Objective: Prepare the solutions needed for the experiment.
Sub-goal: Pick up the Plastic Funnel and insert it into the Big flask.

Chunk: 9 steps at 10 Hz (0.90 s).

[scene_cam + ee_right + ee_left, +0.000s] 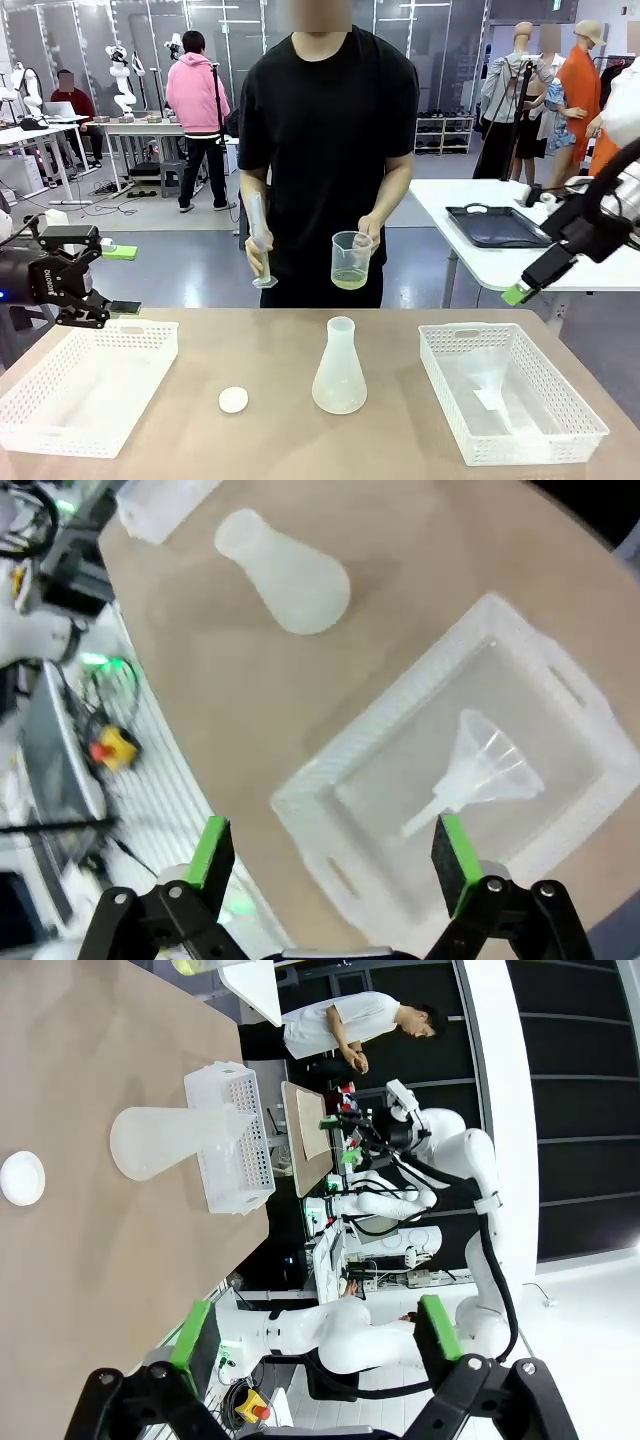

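Observation:
The solutions [349, 281] are a shallow pale yellow layer in a clear beaker [351, 256] that the person holds in one hand above the table's far edge. The person's other hand holds a clear measuring cylinder [260, 240] upright. A frosted conical flask [339, 368] [165, 1140] [290, 575] stands at the table's middle, with a white round cap [233, 400] [22, 1178] to its left. My left gripper [121, 280] [313, 1330] hovers open over the table's left edge. My right gripper [520, 292] [332, 858] hangs open above the right side, holding nothing.
A white mesh basket [60, 420] lies at the front left. Another white basket [440, 375] [400, 695] [235, 1140] at the right holds a clear funnel [490, 395] [485, 765]. A second table with a dark tray [497, 226] stands behind on the right.

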Each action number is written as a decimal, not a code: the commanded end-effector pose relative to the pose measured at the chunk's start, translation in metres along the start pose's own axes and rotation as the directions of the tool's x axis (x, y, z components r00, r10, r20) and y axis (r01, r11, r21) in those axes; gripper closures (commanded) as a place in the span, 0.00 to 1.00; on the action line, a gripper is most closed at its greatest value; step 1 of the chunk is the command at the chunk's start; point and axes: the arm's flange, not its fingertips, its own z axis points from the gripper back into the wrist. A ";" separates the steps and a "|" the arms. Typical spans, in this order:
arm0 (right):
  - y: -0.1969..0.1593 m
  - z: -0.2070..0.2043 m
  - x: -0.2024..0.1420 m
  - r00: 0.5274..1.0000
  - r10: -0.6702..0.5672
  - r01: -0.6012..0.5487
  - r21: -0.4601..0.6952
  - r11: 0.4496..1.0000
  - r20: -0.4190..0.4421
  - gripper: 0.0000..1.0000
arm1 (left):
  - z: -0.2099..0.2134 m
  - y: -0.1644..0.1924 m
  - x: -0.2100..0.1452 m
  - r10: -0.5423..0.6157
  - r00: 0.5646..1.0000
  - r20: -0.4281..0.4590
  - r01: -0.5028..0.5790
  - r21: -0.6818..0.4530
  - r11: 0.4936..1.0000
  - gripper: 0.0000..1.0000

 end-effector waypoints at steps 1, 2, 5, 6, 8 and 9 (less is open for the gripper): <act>-0.020 -0.005 0.031 0.965 0.249 -0.255 -0.067 0.965 -0.079 0.00 | -0.001 -0.001 -0.004 0.006 1.000 0.002 -0.006 -0.021 1.000 0.00; -0.026 -0.016 0.044 0.940 0.314 -0.329 -0.113 0.938 -0.133 0.00 | -0.001 -0.001 -0.004 0.006 1.000 0.002 -0.006 -0.021 1.000 0.00; -0.041 -0.046 0.061 0.877 0.389 -0.448 -0.184 0.875 -0.283 0.00 | -0.001 -0.001 -0.004 0.006 1.000 0.002 -0.006 -0.021 1.000 0.00; -0.042 -0.052 0.059 0.882 0.366 -0.430 -0.189 0.883 -0.296 0.00 | -0.001 -0.001 -0.004 0.006 1.000 0.002 -0.006 -0.021 1.000 0.00; -0.035 -0.041 0.066 0.884 0.384 -0.429 -0.139 0.893 -0.266 0.00 | -0.001 -0.001 -0.004 0.006 1.000 0.002 -0.006 -0.021 1.000 0.00; -0.035 -0.041 0.066 0.884 0.384 -0.429 -0.139 0.893 -0.266 0.00 | -0.001 -0.001 -0.004 0.006 1.000 0.002 -0.006 -0.021 1.000 0.00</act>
